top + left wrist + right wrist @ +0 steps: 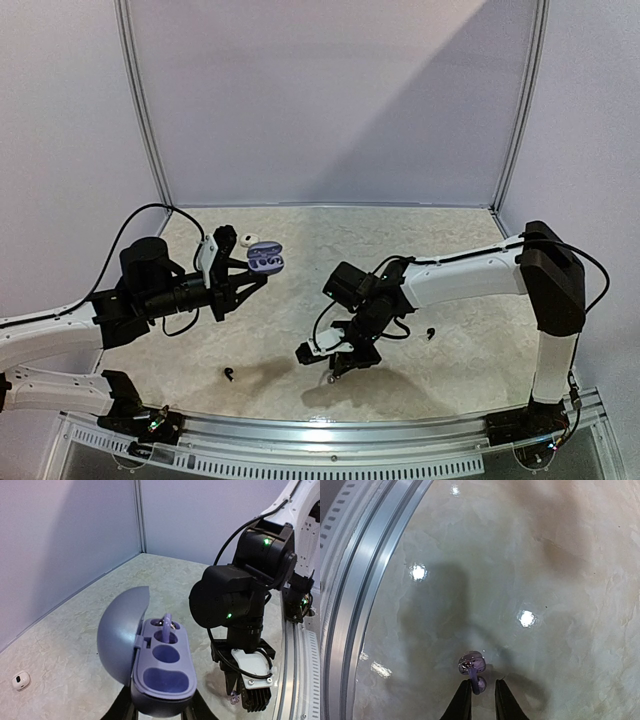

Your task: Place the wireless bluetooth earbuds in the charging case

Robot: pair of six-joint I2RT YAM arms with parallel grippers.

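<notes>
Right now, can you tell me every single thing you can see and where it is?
charging case: one, lilac, lid open, held above the table
lilac earbuds: two, one seated in the case's far slot, one on the table at the right gripper's tips
black earbuds: two, on the table, one front left, one right of the right gripper
small white piece: one, on the table beyond the case, likely a case or device
table: one, beige, marbled
left gripper: black, shut on the charging case
right gripper: black, down at the table, fingers either side of an earbud's stem, grip unclear
</notes>
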